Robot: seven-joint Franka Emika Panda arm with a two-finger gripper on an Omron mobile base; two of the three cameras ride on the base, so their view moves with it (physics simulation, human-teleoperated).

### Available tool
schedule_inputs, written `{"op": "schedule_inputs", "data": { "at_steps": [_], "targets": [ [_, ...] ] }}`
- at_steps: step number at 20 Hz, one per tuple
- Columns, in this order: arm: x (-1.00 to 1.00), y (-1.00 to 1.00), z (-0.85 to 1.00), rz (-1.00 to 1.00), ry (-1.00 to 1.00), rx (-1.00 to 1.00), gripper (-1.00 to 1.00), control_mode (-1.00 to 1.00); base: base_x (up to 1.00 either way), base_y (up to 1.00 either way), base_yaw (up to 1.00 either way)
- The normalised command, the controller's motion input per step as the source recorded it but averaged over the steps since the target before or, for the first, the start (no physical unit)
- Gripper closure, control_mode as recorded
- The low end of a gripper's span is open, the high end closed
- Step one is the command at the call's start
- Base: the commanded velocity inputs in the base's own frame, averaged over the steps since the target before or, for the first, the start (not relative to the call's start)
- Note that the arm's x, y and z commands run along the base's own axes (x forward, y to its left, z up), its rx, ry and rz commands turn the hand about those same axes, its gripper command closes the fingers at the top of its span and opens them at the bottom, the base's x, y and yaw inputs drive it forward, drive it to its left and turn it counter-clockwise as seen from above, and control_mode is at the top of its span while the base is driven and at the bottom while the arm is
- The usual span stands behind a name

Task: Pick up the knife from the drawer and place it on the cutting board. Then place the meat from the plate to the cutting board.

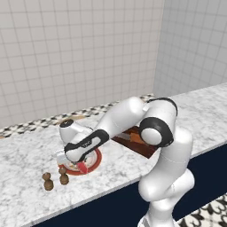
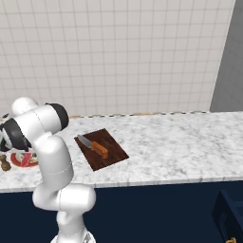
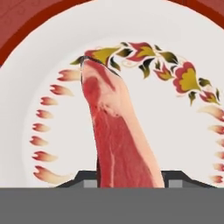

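Note:
My gripper [image 1: 80, 164] hangs low over the plate [image 1: 96, 160], shut on the meat [image 1: 83, 167]. In the hand view the red-pink slab of meat [image 3: 118, 140] rises from between the dark fingertips [image 3: 85, 178] of the gripper [image 3: 129, 180], with the plate's white face and leafy ring pattern [image 3: 183, 78] behind it. The knife [image 2: 95, 146] lies on the dark reddish-brown cutting board [image 2: 113, 156], its orange handle toward the front. Part of the board [image 1: 131, 142] shows behind my forearm. The plate's red rim [image 2: 21, 162] peeks out beside the arm.
Two small brown shakers [image 1: 48, 181] stand on the marble counter [image 1: 26, 150] left of the plate. A tiled wall backs the counter. A navy box corner [image 2: 230, 213], likely the drawer, juts out at the lower right below the counter edge.

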Motion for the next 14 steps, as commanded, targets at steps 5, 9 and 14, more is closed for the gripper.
{"op": "schedule_inputs", "data": {
  "at_steps": [5, 9, 14],
  "targets": [
    [-0.31, -0.29, 0.26, 0.00, -0.16, 0.02, 1.00, -1.00, 0.00, 0.00, 0.00],
    [-0.18, -0.58, 0.48, -0.02, -0.08, 0.04, 1.00, -1.00, 0.00, 0.00, 0.00],
    [0.01, -0.86, 0.60, -0.10, 0.00, 0.06, 1.00, -1.00, 0.00, 0.00, 0.00]
  ]
}}
